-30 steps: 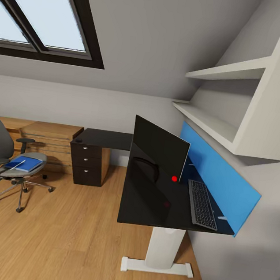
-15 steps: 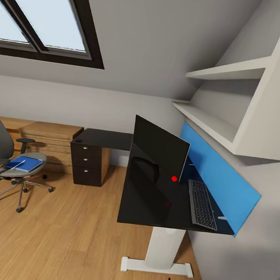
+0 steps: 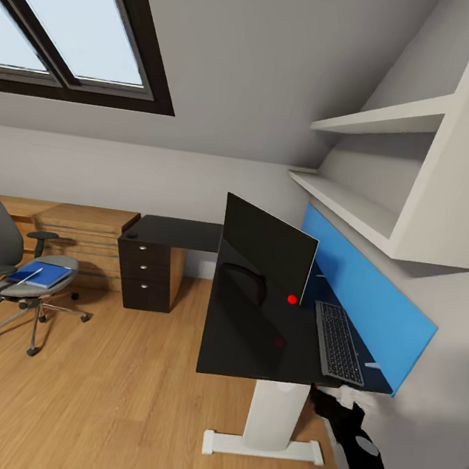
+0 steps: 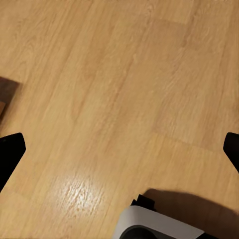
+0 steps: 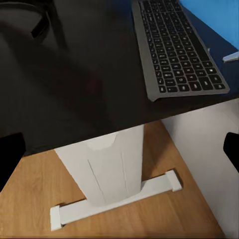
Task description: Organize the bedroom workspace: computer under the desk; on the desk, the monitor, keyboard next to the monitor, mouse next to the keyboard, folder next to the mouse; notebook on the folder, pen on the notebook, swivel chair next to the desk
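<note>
Right gripper (image 3: 349, 401) has just risen into the lower right of the head frame, under the desk (image 3: 249, 341) edge by the keyboard (image 3: 338, 342); its fingers look spread wide, as do the left's. At far left, the folder (image 3: 39, 274) waits on the swivel chair (image 3: 13, 270). Monitor (image 3: 266, 250) stands centre, so I judge the keyboard comes first.

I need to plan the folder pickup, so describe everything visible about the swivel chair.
The swivel chair stands upright on the wooden floor, apart from the desk, in front of low wooden cabinets. It has a grey padded back and seat, black armrests and a chrome star base on dark castors. On its seat lies the blue folder, with the thin pale pen across it.
</note>
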You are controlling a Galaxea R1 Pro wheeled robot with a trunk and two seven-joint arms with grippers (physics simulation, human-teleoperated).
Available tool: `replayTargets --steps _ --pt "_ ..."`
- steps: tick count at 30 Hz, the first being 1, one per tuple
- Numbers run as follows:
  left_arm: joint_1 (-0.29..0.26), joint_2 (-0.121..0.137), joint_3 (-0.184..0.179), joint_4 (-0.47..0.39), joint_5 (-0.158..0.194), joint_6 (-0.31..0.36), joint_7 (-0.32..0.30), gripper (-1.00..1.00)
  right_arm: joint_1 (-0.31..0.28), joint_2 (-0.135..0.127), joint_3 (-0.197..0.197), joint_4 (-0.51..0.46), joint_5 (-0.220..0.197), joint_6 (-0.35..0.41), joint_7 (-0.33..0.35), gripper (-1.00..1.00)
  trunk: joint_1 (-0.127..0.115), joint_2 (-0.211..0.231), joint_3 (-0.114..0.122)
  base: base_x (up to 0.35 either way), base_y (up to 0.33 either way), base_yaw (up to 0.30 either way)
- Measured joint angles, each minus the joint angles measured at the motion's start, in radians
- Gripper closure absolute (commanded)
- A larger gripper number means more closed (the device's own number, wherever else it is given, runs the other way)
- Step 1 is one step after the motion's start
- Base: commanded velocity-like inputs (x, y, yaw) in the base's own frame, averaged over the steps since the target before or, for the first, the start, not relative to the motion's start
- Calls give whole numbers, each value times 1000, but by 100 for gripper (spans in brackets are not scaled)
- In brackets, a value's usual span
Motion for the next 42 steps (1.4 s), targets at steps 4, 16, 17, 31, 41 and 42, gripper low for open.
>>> replayTargets --steps 4,16,17,31,41,42 --pt "0 0 0 0 0 0 -1 -100 -126 -1 -39 -53 -11 202 1 -100 0 0 0 12 -34 0" --pt "0 0 -1 -2 -1 0 -6 -100 -396 -31 -156 483 -19 -71 12 -100 0 0 0 142 -151 0" --pt "0 0 -1 -2 -1 1 -7 -100 -397 -41 -157 488 -21 -74 12 -100 0 0 0 103 -101 0" --pt "0 0 -2 -2 -1 1 -7 -100 -398 -68 -166 547 -26 -86 18 -100 0 0 0 206 -129 0" --pt "0 0 -1 -2 -1 0 -7 -100 -401 -98 -165 617 -50 -74 37 -100 0 0 0 158 -111 0" --pt "0 0 -1 -2 -1 0 -7 -100 -401 -98 -165 617 -73 -64 42 -100 0 0 0 242 -74 0"
